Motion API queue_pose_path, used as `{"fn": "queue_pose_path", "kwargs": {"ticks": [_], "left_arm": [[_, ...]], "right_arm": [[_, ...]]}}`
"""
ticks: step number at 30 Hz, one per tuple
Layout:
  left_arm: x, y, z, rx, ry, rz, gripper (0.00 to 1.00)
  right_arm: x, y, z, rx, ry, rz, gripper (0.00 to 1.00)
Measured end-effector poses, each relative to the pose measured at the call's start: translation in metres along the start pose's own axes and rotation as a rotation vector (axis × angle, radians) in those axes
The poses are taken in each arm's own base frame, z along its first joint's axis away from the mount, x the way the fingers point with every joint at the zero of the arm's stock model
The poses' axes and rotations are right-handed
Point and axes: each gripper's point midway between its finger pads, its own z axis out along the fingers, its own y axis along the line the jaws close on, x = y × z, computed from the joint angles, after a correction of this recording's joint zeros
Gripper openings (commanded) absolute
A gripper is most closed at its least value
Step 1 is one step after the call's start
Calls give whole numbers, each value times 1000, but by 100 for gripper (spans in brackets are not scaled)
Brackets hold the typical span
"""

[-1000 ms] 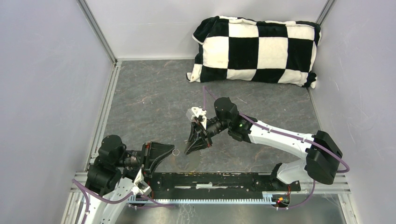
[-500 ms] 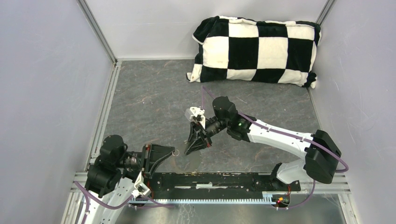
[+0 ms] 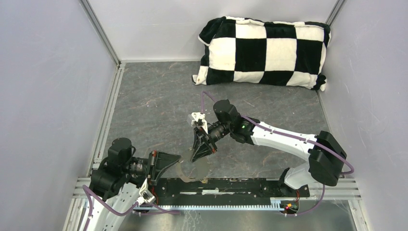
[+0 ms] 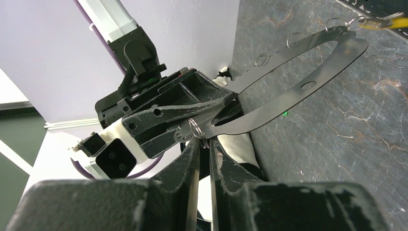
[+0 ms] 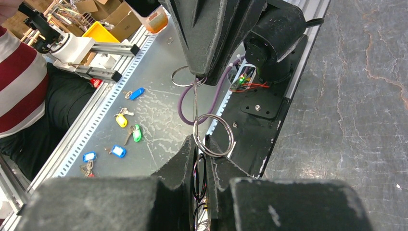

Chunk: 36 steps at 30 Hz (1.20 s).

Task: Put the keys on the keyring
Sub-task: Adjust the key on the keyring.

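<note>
The keyring is a flat silvery oval loop with small split rings hanging on it. It hangs between my two grippers well above the grey table. My right gripper is shut on one end of it, seen edge-on as a thin line. My left gripper pinches a small split ring at that same end, tip to tip with the right fingers. A yellow-headed key shows at the loop's far end. From above, the keyring is a faint arc by the left gripper.
A black-and-white checked pillow lies at the back right. The black base plate runs along the near edge. Several tagged keys, among them a yellow one, a green one and a blue one, lie on the metal shelf beyond it.
The right gripper has turned a little with the keyring. The left gripper's fingers have drawn together around the small ring, and the loop now shows between the two grippers.
</note>
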Motion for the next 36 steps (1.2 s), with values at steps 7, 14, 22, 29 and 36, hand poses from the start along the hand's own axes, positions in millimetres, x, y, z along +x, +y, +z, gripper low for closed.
{"fn": "queue_pose_path", "kwargs": {"ticks": [7,14,22,29,36], "left_arm": [[-1,0,0,0,-1,9,7],[-3,6,-2,-9,4,27,2],[-4,14,-4,-23,1,-85,2],[0,22,-4,-10,-14,-266,2],[4,18,-2,30,-26,-473,2]], "right_arm": [[0,0,0,1,6,-2,1],[3,0,-1,-1,15,-9,1],[-2,2,-1,-8,25,-51,3],[-9,2,-3,-3,35,-81,21],[-11,-9,-7,71,76,-129,45]]}}
